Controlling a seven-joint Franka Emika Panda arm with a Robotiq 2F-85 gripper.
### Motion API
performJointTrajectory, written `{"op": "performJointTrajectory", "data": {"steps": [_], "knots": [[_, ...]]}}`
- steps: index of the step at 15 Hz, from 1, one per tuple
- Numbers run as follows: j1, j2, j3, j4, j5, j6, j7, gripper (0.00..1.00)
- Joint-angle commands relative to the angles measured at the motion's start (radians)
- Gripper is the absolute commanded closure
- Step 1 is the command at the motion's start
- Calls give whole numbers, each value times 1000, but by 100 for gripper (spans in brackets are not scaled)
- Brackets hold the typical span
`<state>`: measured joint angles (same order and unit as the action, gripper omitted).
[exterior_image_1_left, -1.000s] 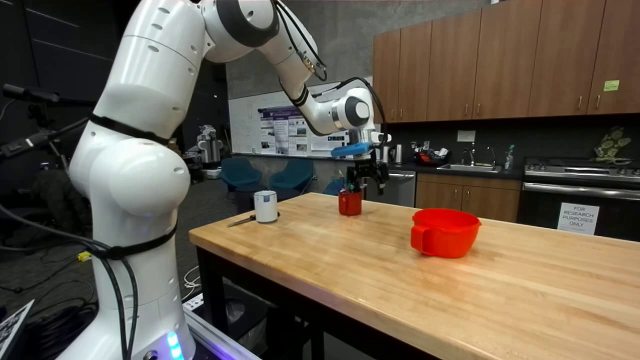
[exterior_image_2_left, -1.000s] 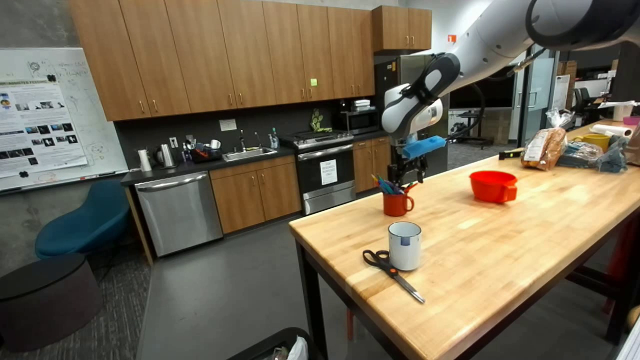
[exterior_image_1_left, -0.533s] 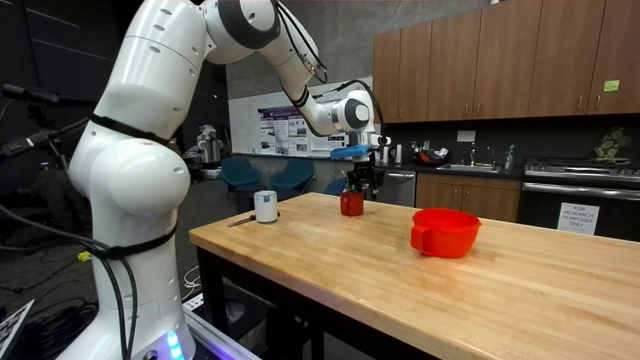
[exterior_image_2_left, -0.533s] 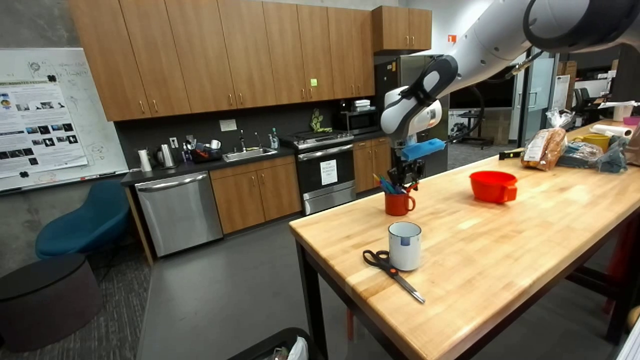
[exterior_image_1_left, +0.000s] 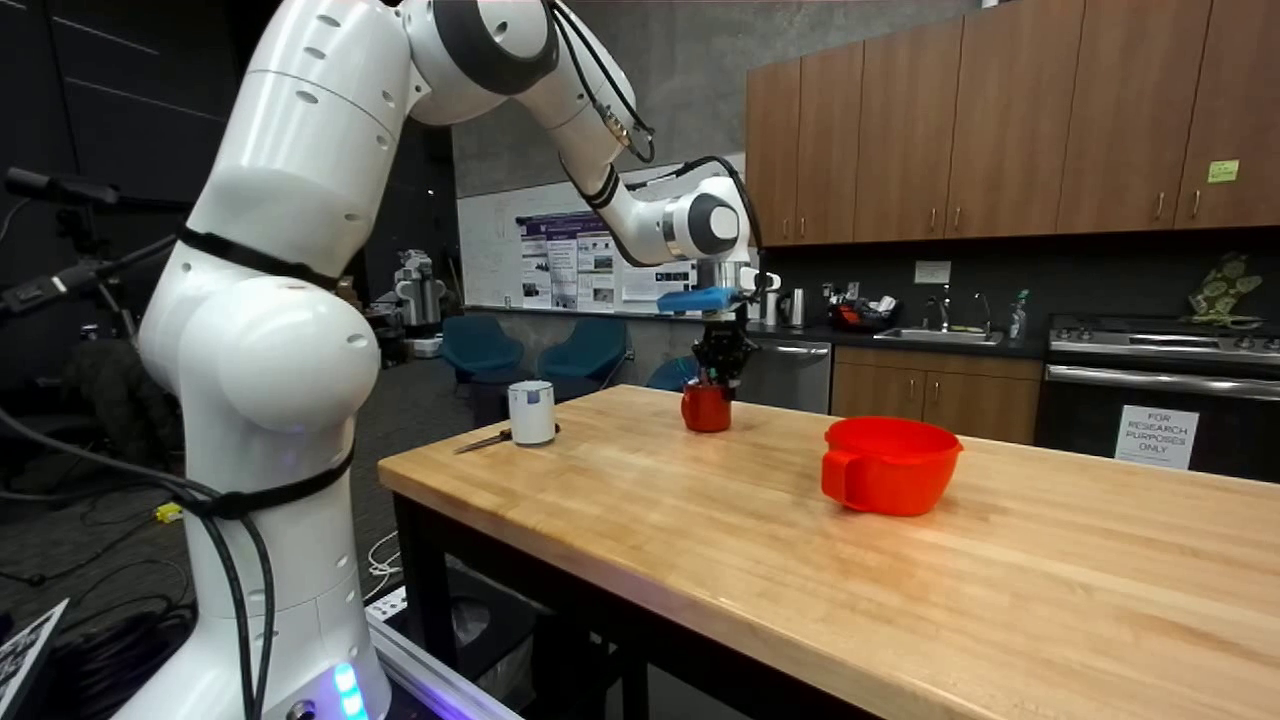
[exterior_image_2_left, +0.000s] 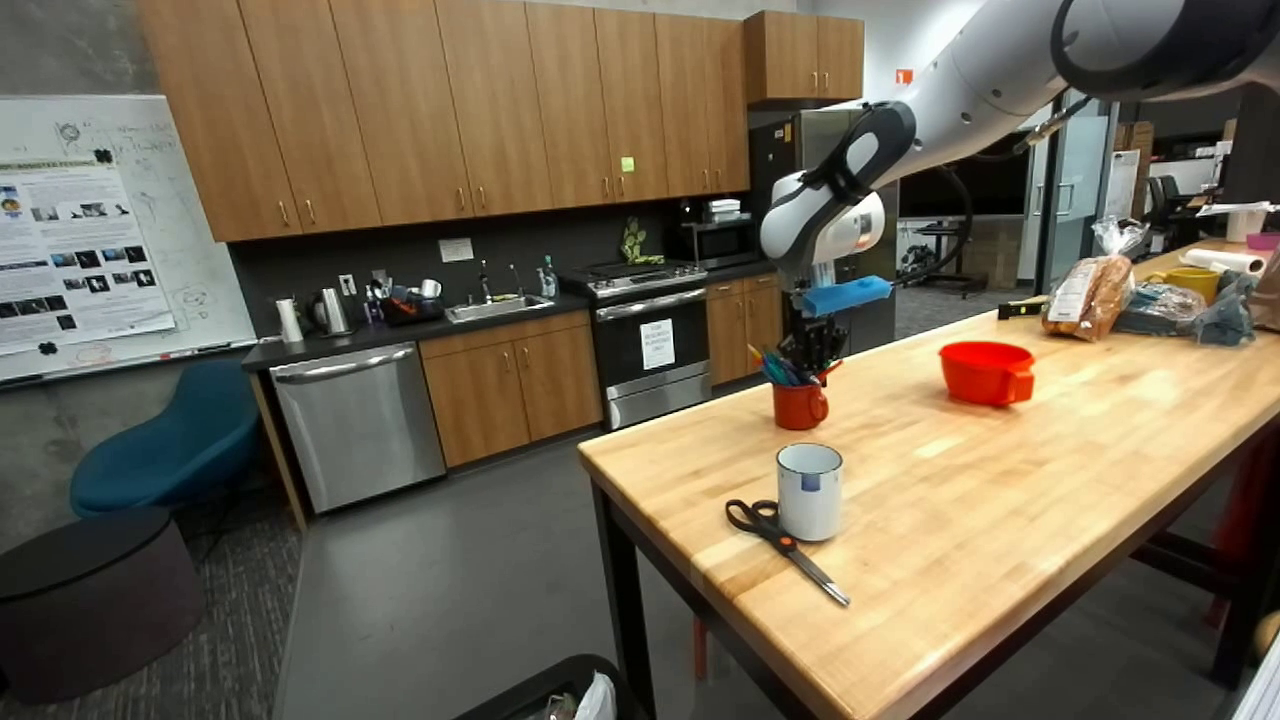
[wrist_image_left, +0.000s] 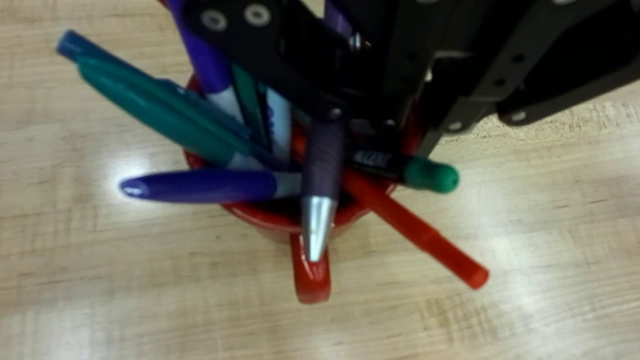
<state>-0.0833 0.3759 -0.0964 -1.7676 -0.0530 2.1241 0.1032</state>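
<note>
at the worktop (exterior_image_2_left: 960, 520), we find the pincer (exterior_image_2_left: 816, 370), jaws together, over the red mug (exterior_image_2_left: 797, 410) of pens (wrist_image_left: 200, 186) near the edge; whether they clamp anything we cannot tell. we judge a grasp in hand, the next move calling for a gentle test.

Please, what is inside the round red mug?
The red mug holds purple pens, a teal pen, a dark silver-tipped pen, a red marker, a black green-ended marker and others. The black tool covers part of the opening; the mug's bottom is hidden.
</note>
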Motion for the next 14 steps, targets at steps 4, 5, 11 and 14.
{"op": "performJointTrajectory", "data": {"steps": [4, 5, 11, 14], "knots": [[-30, -72, -1, -17, 77, -87, -32, 98], [-35, -82, -5, -17, 80, -96, -30, 98], [-83, -157, -28, -26, 151, -161, -31, 98], [-104, -211, -48, -26, 171, -204, -28, 98]]}}
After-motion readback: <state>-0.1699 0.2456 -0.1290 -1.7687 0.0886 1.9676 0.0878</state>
